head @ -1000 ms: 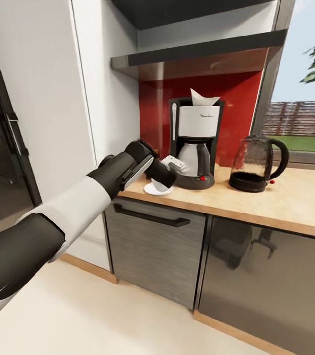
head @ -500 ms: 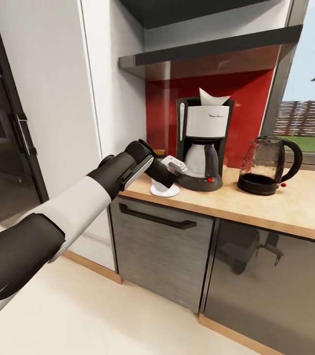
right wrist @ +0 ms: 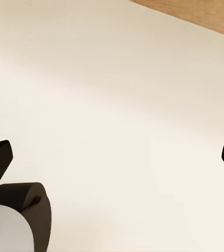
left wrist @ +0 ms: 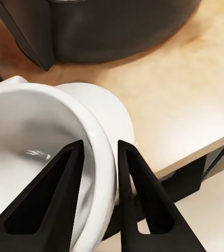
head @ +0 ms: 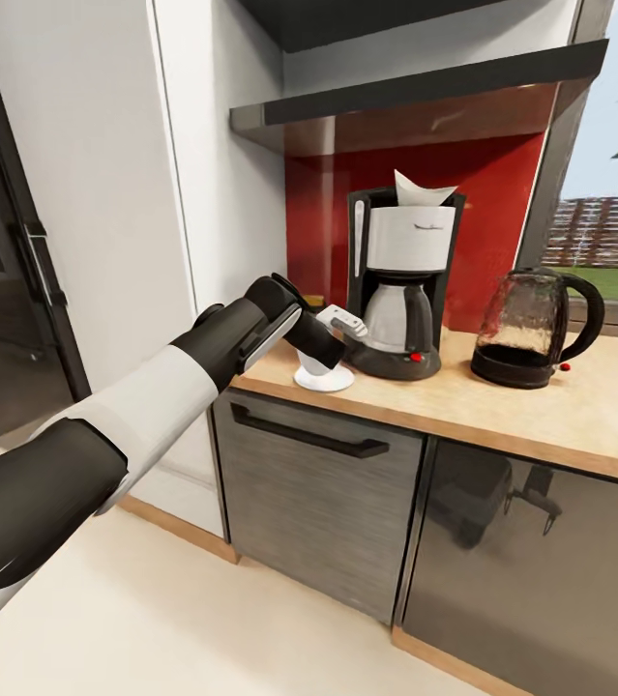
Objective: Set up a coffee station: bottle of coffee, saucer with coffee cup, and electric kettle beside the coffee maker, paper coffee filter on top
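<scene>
Left wrist view gives us the left gripper (left wrist: 99, 194) with its two dark fingers pinched on the rim of the white coffee cup (left wrist: 33, 157), one inside and one outside. The cup sits over the saucer (head: 324, 378) on the countertop (head: 579, 406), just beside the coffee maker (head: 400, 280). The right gripper's (right wrist: 112, 155) fingertips stand wide apart over pale floor (right wrist: 117, 94), holding nothing.

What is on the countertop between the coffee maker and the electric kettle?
Nothing: in the head view, bare countertop separates the coffee maker from the electric kettle.
</scene>
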`<state>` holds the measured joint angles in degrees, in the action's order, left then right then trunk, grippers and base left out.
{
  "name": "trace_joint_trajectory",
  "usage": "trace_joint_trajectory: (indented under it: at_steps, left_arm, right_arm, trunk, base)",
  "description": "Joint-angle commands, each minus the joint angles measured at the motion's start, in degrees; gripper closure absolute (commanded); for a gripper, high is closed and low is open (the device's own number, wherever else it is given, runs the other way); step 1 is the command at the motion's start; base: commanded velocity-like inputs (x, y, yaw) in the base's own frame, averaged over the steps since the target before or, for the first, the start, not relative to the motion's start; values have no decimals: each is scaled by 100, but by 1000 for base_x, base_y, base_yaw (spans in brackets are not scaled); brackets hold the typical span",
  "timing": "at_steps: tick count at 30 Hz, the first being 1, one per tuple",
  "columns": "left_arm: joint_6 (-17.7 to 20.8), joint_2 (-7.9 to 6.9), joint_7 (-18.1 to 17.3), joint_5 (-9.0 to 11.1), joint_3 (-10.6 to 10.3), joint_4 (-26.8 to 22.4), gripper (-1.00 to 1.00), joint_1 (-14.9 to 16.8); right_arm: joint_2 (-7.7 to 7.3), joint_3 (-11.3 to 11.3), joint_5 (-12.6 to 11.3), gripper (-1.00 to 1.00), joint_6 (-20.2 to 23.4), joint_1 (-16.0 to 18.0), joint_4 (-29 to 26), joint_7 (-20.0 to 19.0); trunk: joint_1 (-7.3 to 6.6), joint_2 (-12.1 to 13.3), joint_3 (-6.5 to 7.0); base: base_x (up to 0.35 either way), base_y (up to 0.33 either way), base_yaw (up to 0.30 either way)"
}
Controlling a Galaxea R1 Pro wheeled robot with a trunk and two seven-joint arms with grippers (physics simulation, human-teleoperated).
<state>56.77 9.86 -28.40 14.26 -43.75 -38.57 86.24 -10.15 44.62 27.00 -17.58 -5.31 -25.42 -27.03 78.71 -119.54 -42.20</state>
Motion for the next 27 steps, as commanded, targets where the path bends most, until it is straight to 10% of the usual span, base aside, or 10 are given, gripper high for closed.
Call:
trace_joint_trajectory:
  at_steps: [1,27]
  left_arm:
    - [19,-2,10,15,-15,-2,100,7]
    - [19,-2,10,15,-10,-2,100,7]
  right_arm:
    - [4,47,60,-100,-27,4,-7,-36]
    - [4,47,60,-100,-26,4,-3,-34]
  trunk:
    - [0,-2,-5]
    - [0,-2,-5]
  base:
    - [69,-20,0]
    - [47,-22,0]
